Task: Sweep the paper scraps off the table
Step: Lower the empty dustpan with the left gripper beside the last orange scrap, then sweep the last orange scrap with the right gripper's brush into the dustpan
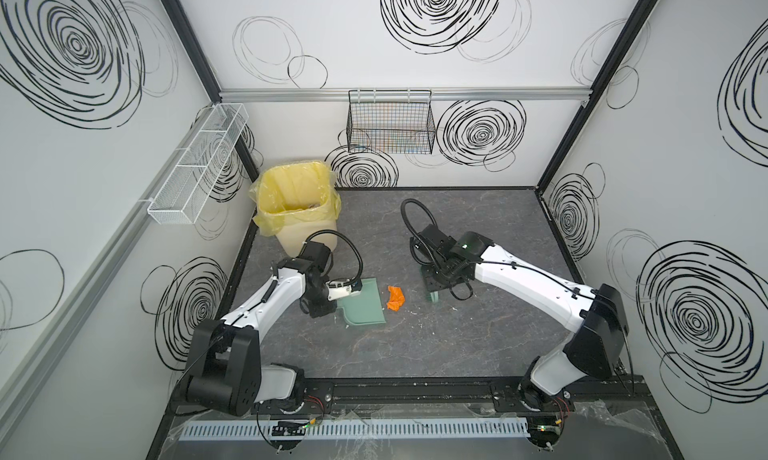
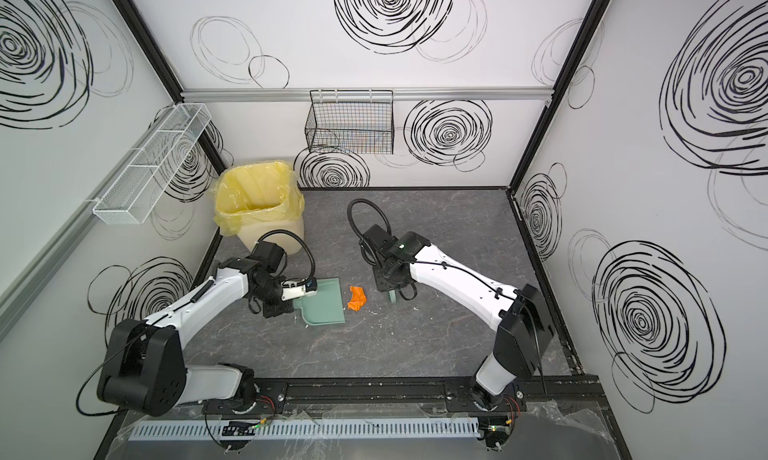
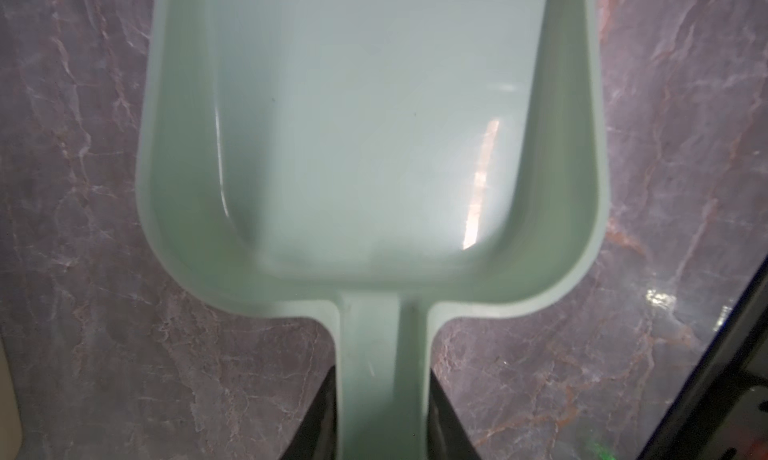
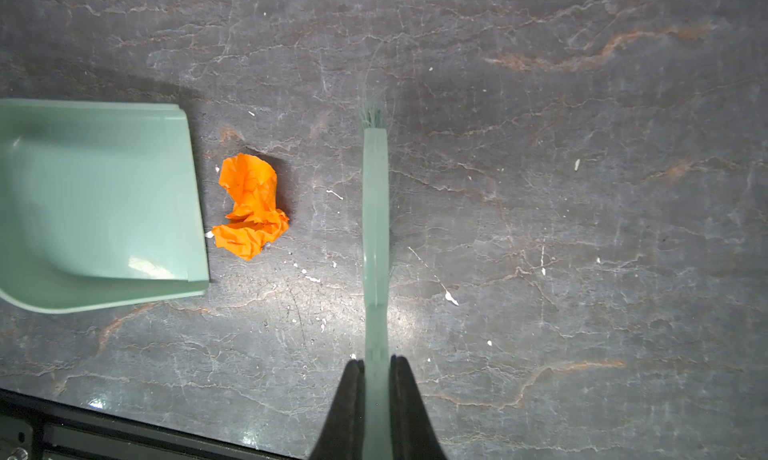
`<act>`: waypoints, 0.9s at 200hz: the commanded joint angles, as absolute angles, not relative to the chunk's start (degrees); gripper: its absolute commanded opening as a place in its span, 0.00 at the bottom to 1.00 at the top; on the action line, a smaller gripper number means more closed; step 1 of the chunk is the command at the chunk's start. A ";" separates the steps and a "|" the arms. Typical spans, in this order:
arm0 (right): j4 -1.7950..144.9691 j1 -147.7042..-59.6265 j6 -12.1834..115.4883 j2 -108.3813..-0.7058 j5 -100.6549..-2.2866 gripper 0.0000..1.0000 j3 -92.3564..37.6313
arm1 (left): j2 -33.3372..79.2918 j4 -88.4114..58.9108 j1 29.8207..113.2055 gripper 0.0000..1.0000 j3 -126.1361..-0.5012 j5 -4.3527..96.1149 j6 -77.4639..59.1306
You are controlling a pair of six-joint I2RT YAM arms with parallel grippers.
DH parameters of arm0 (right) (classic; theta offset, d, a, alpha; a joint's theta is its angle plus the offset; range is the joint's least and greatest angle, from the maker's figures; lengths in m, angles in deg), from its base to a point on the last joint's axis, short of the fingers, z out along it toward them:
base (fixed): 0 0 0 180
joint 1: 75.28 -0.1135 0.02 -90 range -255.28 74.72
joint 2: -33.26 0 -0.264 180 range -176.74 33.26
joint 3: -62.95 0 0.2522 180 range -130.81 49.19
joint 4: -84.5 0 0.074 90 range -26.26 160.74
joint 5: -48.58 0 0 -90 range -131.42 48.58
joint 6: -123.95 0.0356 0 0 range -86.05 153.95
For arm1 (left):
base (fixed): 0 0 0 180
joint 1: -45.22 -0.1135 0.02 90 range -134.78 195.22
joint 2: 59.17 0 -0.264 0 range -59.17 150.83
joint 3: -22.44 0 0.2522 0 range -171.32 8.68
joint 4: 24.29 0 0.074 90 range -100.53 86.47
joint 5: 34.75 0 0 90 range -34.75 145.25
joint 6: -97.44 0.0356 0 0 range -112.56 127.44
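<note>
1. The left gripper [image 3: 382, 399] is closed narrowly on the flat handle of the dustpan [image 3: 365, 125]. The dustpan is a smooth, glossy mint-green plastic scoop with rounded back corners and a straight front lip.
2. The dustpan sits low over the table [image 4: 582, 229], a dark grey sheet with pale and rusty marble-like veins. Whether its lip touches the surface I cannot tell.
3. One scrap [image 4: 251, 206] of crumpled bright orange paper, sharply creased, lies on the table just beside the dustpan's lip, between dustpan and brush [image 4: 375, 212].
4. The right gripper [image 4: 377, 366] is clamped tight on the brush's thin handle. The brush is matching mint plastic, seen edge-on, with fine bristles fraying at its far end. It stands apart from the scrap, on the side away from the dustpan.
5. Tiny white flecks [image 4: 451, 299] dot the table around scrap and brush.
6. Farther back than the dustpan stands a cream bin [image 1: 291, 241], lined with a crinkled yellow plastic bag [image 1: 297, 187].
</note>
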State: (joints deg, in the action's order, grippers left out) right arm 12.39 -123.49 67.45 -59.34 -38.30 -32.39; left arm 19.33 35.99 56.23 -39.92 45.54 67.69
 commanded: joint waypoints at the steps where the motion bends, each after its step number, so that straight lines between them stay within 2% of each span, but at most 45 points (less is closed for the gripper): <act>1: 9.49 -125.06 68.56 -61.18 -35.98 0.00 -34.72 | 20.52 35.74 57.39 0.00 -42.23 47.57 66.20; 119: 14.50 -131.01 69.71 -65.89 -40.54 0.00 -38.86 | 25.28 33.13 60.33 0.00 -40.27 47.27 64.49; 153: 21.61 -132.24 69.45 -62.59 -46.73 0.00 -38.37 | 25.56 32.80 60.49 0.00 -40.03 46.48 64.13; 180: 23.52 -132.13 70.23 -58.48 -47.75 0.00 -37.60 | 25.56 31.65 60.38 0.00 -38.65 46.04 64.09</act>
State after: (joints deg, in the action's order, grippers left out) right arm 19.67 -131.90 68.93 -63.84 -45.67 -37.37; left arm 24.86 32.36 60.16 -40.31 46.80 64.54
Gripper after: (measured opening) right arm 0.106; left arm 0.289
